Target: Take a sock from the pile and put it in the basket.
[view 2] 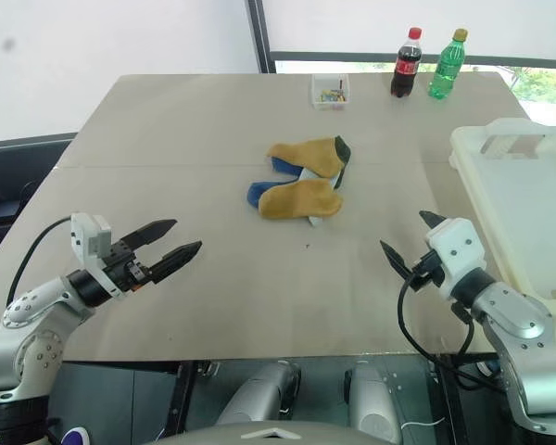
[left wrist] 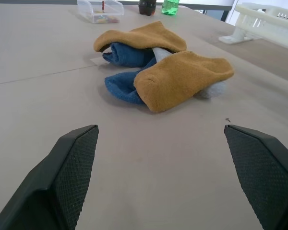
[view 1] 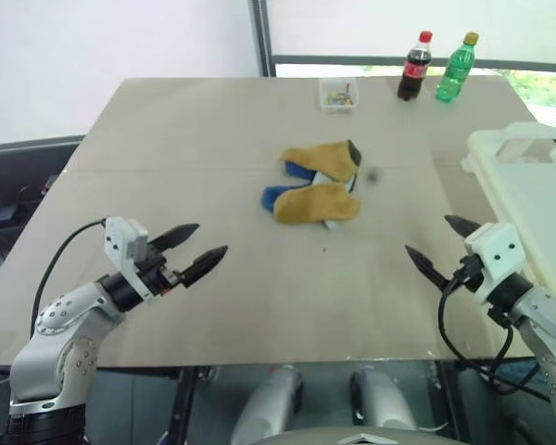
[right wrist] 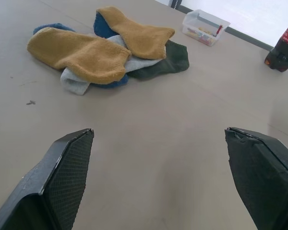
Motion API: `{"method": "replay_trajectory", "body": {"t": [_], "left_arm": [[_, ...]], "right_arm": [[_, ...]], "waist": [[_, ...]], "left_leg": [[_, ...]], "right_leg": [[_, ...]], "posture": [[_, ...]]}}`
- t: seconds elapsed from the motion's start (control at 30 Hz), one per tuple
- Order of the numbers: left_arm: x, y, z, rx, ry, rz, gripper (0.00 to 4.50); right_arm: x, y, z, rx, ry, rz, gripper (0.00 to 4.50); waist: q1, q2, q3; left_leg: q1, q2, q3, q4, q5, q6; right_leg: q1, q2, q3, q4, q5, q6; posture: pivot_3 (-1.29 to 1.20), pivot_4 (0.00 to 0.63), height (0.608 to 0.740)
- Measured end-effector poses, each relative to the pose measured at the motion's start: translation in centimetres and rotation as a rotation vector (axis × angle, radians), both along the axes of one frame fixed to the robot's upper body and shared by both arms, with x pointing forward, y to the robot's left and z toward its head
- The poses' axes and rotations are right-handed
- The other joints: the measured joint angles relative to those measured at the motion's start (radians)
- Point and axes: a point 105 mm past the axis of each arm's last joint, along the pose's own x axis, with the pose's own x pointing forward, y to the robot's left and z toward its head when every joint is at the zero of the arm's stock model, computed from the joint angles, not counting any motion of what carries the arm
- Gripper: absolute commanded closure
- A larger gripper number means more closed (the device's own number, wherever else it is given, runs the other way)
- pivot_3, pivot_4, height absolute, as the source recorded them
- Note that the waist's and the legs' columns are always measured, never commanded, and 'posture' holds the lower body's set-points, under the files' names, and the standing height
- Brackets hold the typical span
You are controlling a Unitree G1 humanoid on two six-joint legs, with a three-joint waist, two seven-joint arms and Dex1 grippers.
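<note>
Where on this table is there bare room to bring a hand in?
Bare tabletop runs from the sock pile to the near edge, between the left gripper and right gripper. The far-left corner is bare too. Crowded: the far edge with box and bottles, and the basket side.

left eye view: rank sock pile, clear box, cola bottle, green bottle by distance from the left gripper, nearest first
From the left gripper:
1. The sock pile, mid-table, ahead and to its right.
2. The clear box, near the far edge, beyond the pile.
3. The cola bottle, far edge, right of the box.
4. The green bottle, far edge, just right of the cola.
</note>
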Motion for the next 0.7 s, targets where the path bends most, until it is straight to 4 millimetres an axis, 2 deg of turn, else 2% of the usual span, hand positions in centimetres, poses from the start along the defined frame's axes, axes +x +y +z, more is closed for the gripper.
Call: {"method": "replay_trajectory", "body": {"t": [0.1, 0.2, 0.47, 0.7], "left_arm": [[0.0, 0.0, 0.0, -0.003, -0.002, 0.001, 0.07], [0.2, -0.3, 0.3, -0.018, -0.014, -0.002, 0.07], [-0.1, -1.8, 0.9, -0.006, -0.06, -0.073, 0.07], [-0.6, -2.9, 1.3, 0.003, -0.084, -0.121, 0.07]], "right_arm": [[0.2, -0.1, 0.0, -0.006, 0.005, -0.02, 0.0], [1.4, 0.2, 0.1, -0.019, 0.018, -0.064, 0.0], [6.2, 6.0, 1.2, 0.133, 0.111, 0.04, 0.0], [7.8, 9.0, 0.6, 0.134, 0.183, 0.101, 0.0]], "waist": [[0.0, 0.0, 0.0], [-0.002, 0.0, 0.0], [-0.019, 0.0, 0.0], [-0.022, 0.0, 0.0]], "left_leg": [[0.0, 0.001, 0.001, 0.0, 0.0, 0.0], [0.001, 0.003, 0.003, 0.0, 0.0, 0.0], [0.001, 0.005, 0.005, 0.0, 0.0, 0.0], [0.0, 0.005, 0.005, -0.001, -0.001, -0.001]], "right_leg": [[0.0, 0.0, 0.0, 0.0, 0.0, 0.0], [0.0, 0.002, 0.002, 0.0, 0.001, -0.001], [-0.002, 0.005, 0.004, 0.0, 0.003, -0.004], [-0.003, 0.006, 0.004, -0.001, 0.003, -0.005]], "posture": [[0.0, 0.15, 0.74], [0.0, 0.15, 0.74], [0.0, 0.15, 0.74], [0.0, 0.15, 0.74]]}}
